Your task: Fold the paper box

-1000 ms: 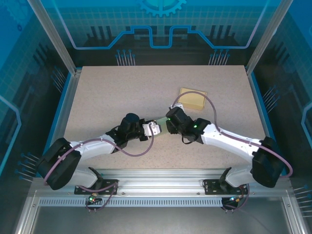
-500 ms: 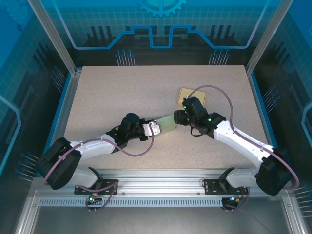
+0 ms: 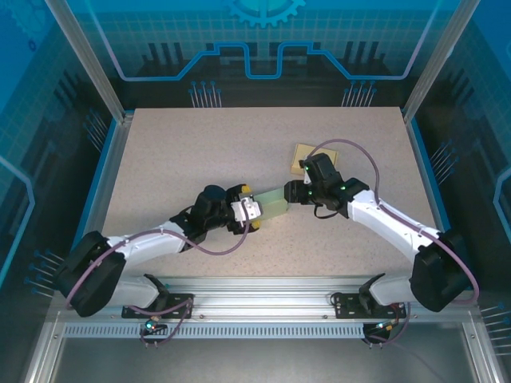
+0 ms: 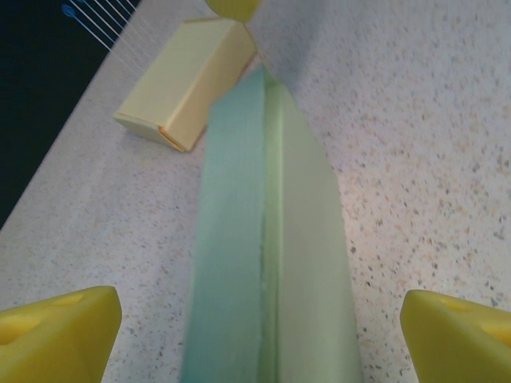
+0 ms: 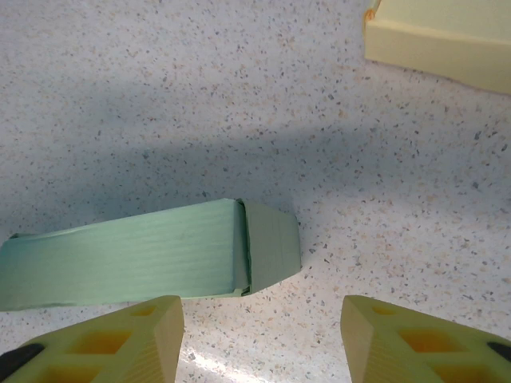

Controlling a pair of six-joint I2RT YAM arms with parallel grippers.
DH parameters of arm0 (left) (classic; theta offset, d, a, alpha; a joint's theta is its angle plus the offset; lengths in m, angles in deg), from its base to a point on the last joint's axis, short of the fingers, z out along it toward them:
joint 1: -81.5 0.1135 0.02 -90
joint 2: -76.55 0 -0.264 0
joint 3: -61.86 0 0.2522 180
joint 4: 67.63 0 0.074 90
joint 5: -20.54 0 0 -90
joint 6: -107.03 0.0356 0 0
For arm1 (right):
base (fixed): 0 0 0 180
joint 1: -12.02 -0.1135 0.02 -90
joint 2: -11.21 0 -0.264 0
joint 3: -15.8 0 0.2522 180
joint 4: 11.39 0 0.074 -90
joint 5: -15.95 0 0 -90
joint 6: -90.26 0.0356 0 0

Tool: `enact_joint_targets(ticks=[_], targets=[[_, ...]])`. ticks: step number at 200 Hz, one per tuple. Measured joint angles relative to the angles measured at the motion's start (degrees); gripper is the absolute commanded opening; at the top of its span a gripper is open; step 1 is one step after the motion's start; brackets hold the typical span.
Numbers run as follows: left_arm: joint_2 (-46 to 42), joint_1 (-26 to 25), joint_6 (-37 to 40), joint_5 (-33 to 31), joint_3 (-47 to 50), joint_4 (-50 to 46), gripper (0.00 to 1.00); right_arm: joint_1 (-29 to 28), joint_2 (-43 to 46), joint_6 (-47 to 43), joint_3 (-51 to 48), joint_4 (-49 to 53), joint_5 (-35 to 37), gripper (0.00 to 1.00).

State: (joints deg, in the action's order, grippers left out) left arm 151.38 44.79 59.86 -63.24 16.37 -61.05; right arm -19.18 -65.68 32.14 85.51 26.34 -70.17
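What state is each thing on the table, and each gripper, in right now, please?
green paper box: lying on the table, end flap bent over, gripped by nothing.
yellow box: folded shut, lying on the table, untouched.
left gripper: open, fingers on either side of the green paper box, with gaps.
right gripper: open, empty, above the flap end of the green paper box.
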Motion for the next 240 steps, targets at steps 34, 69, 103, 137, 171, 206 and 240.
enact_joint_targets(ticks=[34,69,103,137,171,206,240], targets=[[-2.93,0.11,-4.00,-0.63,0.02,0.13,0.95,1.07,3.02,-0.76,-0.20,0.00,-0.04,0.57],[-3.06,0.39,-16.96,-9.18,-1.88,-2.80,0.98,1.75,1.90,-0.85,-0.11,0.00,-0.39,0.58],[-5.51,2.82,-40.92,-15.93,-5.40,-6.84,0.96,1.77,-2.78,-0.85,1.29,-0.07,-2.34,0.57],[-6.58,4.35,-57.96,-16.48,-5.53,-10.60,0.89,1.77,-6.62,-0.85,3.23,-1.09,-4.79,0.55],[-5.01,4.57,-65.61,-14.69,-5.53,-13.14,0.79,2.14,-9.73,-0.83,4.22,-2.38,-6.84,0.49],[-2.64,4.74,-69.99,-12.11,-5.53,-15.65,0.68,2.25,-12.13,-0.66,4.35,-3.39,-8.07,0.41],[-1.09,4.74,-73.11,-9.70,-4.57,-15.56,0.56,2.49,-12.13,-0.15,3.93,-4.94,-8.92,0.34]])
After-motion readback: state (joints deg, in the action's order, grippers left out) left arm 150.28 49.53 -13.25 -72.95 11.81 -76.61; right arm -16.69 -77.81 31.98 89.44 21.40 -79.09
